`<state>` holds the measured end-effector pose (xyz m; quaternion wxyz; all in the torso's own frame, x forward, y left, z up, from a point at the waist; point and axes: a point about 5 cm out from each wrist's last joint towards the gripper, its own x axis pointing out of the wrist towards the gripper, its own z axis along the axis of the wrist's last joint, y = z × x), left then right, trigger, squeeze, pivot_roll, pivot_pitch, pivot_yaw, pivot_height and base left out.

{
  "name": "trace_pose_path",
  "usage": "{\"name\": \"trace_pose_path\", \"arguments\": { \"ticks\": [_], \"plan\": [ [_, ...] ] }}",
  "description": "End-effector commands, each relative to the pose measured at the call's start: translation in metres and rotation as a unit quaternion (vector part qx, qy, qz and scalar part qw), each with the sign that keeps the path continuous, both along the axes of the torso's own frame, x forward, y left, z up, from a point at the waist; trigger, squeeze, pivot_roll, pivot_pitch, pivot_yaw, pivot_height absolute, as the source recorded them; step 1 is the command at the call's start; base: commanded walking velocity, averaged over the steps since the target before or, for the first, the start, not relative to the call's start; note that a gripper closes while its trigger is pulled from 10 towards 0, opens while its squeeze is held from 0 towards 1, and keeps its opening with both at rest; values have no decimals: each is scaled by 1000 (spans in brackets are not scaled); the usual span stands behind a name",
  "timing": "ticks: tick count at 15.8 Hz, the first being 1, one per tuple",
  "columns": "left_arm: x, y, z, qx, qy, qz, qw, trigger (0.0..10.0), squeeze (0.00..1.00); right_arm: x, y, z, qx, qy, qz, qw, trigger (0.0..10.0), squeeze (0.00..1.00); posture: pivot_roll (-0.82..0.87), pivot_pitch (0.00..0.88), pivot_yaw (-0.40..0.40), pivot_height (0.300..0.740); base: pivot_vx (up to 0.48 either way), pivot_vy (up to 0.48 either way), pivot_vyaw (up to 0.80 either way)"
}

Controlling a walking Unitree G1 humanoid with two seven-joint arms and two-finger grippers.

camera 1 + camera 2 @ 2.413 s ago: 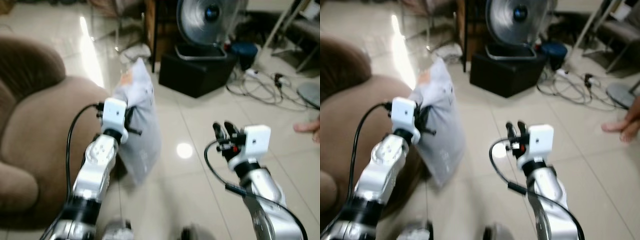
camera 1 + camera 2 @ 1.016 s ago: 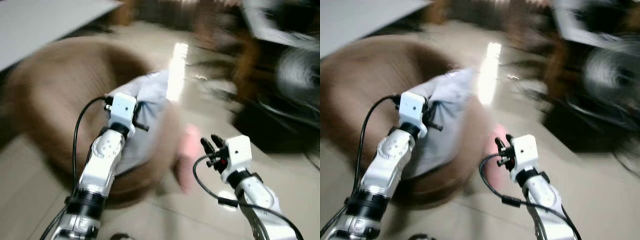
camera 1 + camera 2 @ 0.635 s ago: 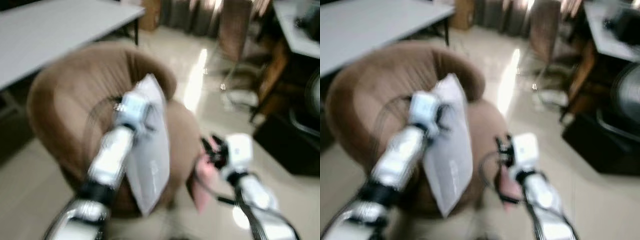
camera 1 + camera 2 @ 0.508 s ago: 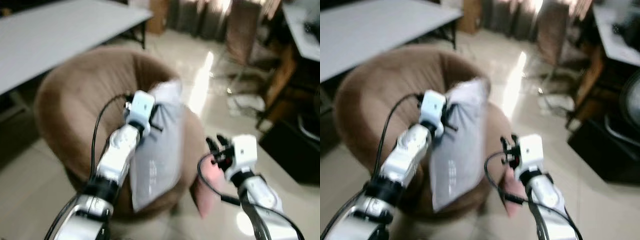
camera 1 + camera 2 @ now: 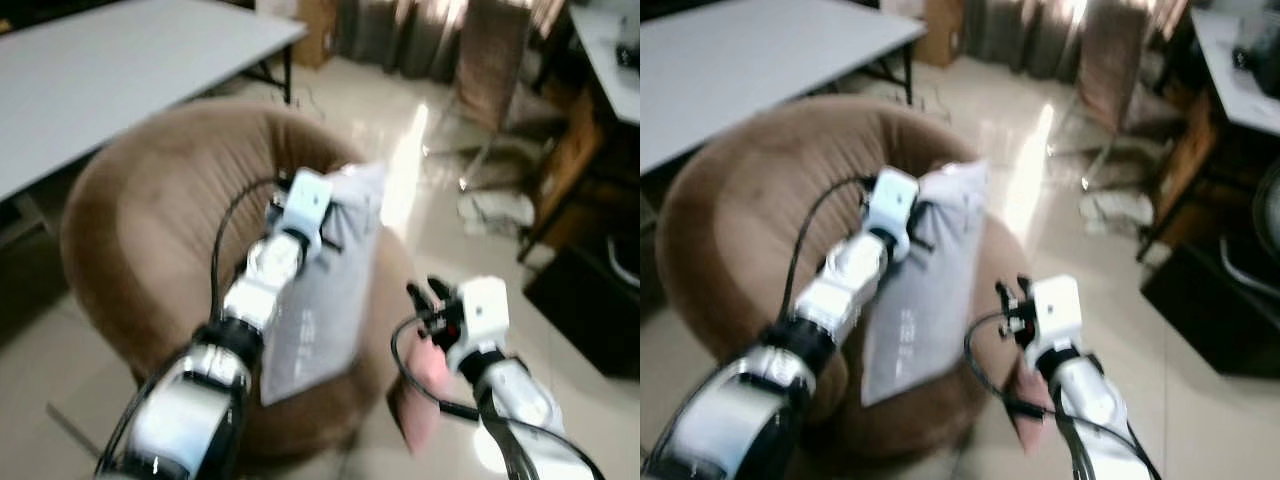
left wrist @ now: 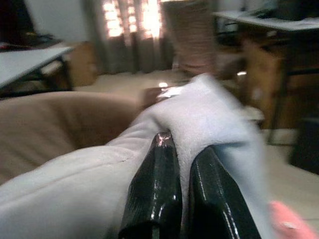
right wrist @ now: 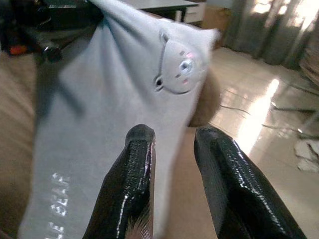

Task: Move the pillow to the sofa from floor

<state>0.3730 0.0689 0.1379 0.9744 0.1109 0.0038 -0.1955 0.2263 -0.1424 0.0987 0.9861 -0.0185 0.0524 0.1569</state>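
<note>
Black, glossy fingers of the left claw [image 6: 174, 199] are clenched on the soft pale-grey pillow [image 5: 335, 290], holding it hanging over the round brown plush sofa [image 5: 150, 200]. The right claw [image 7: 174, 149] hovers nearby, fingers parted, gripping nothing.

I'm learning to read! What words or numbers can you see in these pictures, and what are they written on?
"LE BEAR" is what shows, in pale letters near one end of the grey pillow; the start is cut off.
The same print in the head views is too blurred to read.
A small animal face on the pillow has no words.
</note>
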Motion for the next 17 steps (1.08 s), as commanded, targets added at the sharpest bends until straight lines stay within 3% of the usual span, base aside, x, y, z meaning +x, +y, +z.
{"name": "trace_pose_path", "arguments": {
  "ticks": [1, 5, 6, 8, 10, 12, 14, 15, 16, 17],
  "plan": [
    [9, 12, 13, 11, -27, 34, 999, 10000, 0, 0, 4, 3, 5, -5, 11, 1000, 10000, 0, -3, 13, -46, 740, 337, 0, 0],
    [16, 38, -1, 83, 18, 102, 991, 10000, 0, -6, 6, -2, -3, 13, 34, 999, 10000, 0, -3, 11, -44, 740, 0, 0, 0],
    [13, 55, -16, 126, 58, 130, 982, 10000, 0, -10, 6, -8, -11, 28, 52, 998, 10000, 0, 1, 9, -46, 740, 0, 0, 0],
    [7, 76, -35, 156, 107, 170, 967, 10000, 0, -12, 6, -11, -20, 34, 69, 997, 10000, 0, 10, 12, -50, 740, 0, 0, 0],
    [2, 102, -42, 187, 112, 228, 949, 10000, 0, -10, 7, -12, -20, 36, 88, 995, 10000, 0, 22, 19, -56, 740, 0, 0, 0],
    [2, 124, -35, 202, 86, 272, 937, 10000, 0, -10, 10, -12, -13, 34, 112, 993, 10000, 0, 22, 19, -56, 740, 0, 0, 0],
    [-3, 143, -38, 212, 105, 298, 925, 10000, 0, -15, 17, -16, 1, 51, 157, 986, 10000, 0, 33, 27, -58, 740, 0, 0, 0],
    [-8, 150, -46, 207, 131, 298, 923, 10000, 0, -26, 25, -23, 5, 75, 226, 971, 10000, 0, 44, 31, -64, 740, 0, 0, 0],
    [-8, 149, -47, 201, 134, 296, 924, 10000, 0, -28, 26, -25, 2, 80, 242, 967, 10000, 0, 44, 31, -64, 740, 0, 0, 0],
    [-8, 145, -48, 181, 137, 288, 930, 10000, 1000, -34, 28, -27, 9, 90, 273, 958, 10000, 0, 44, 31, -64, 740, 0, 0, 0]
  ]
}}
